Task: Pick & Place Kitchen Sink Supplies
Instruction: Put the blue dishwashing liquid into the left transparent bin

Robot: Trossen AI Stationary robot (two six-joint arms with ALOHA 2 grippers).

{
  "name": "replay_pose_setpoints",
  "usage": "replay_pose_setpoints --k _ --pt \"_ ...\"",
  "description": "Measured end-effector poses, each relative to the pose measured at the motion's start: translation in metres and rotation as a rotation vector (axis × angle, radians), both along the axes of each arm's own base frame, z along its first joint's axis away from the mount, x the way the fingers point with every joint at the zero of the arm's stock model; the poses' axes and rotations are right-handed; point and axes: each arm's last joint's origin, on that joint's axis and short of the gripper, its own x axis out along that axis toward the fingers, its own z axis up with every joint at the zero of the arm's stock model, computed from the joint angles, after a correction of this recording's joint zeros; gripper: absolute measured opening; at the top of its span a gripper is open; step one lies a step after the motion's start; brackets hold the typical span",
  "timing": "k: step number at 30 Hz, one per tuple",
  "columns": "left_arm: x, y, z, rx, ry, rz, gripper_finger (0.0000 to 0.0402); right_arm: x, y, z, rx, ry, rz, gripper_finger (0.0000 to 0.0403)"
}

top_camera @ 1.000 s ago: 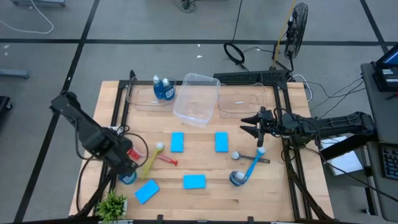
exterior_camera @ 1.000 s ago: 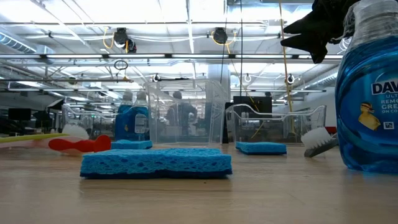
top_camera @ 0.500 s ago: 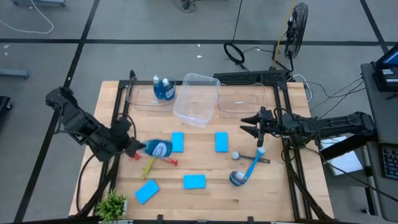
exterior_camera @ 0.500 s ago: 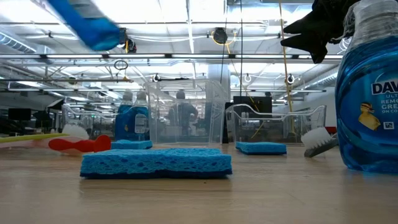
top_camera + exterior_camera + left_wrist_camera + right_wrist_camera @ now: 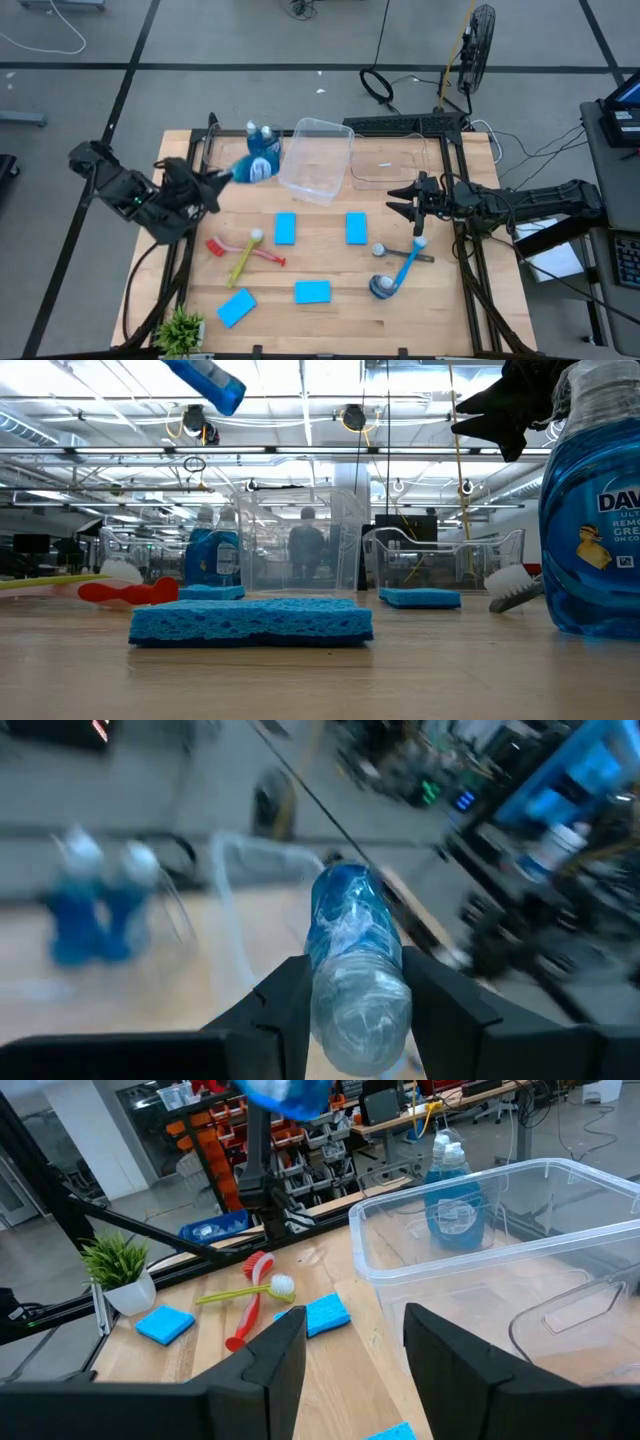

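Note:
My left gripper (image 5: 218, 178) is shut on a blue soap bottle (image 5: 255, 168), held in the air beside the far-left clear bin (image 5: 225, 160). That bin has two more blue bottles (image 5: 263, 140) standing in it. Another bottle (image 5: 381, 286) stands on the table near the front. Several blue sponges (image 5: 285, 228) lie flat mid-table. A red brush (image 5: 250, 252) and a yellow-green brush (image 5: 242, 262) lie crossed at the left, and a blue brush (image 5: 402, 268) lies at the right. My right gripper (image 5: 417, 205) hovers open at the right with nothing between its fingers. My left gripper pinches the bottle's pale, narrow end (image 5: 358, 1005) between its two fingers (image 5: 290, 995), one on each side. The fingers reach nearly level from the table's left, along the bottle. The bottle is lifted clear and lies roughly level, its blue body (image 5: 345, 900) pointing away from the gripper.
A clear bin (image 5: 318, 158) stands tilted between the left bin and the far-right bin (image 5: 390, 160). A small potted plant (image 5: 182, 328) sits at the front left corner. Black frame rails run along both table sides.
My left gripper has lifted the bottle off the table near the front left, then carried it up and toward the far edge beside the left bin. It has tipped from pointing down to nearly level, so the bottle has gone from upright to lying level in the air.

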Motion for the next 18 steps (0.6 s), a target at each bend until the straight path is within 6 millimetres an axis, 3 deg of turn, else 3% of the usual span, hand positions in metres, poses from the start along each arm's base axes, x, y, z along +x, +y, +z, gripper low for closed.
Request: replay_pose_setpoints --k 7,18 --pt "0.009 0.029 0.0 0.122 0.165 0.14 0.0137 0.0 0.0 0.0 0.0 0.0 0.0 0.0155" --pt "0.013 0.074 -0.004 0.094 0.395 0.276 0.0137 0.0 0.0 0.0 0.0 0.0 0.0 0.0155"
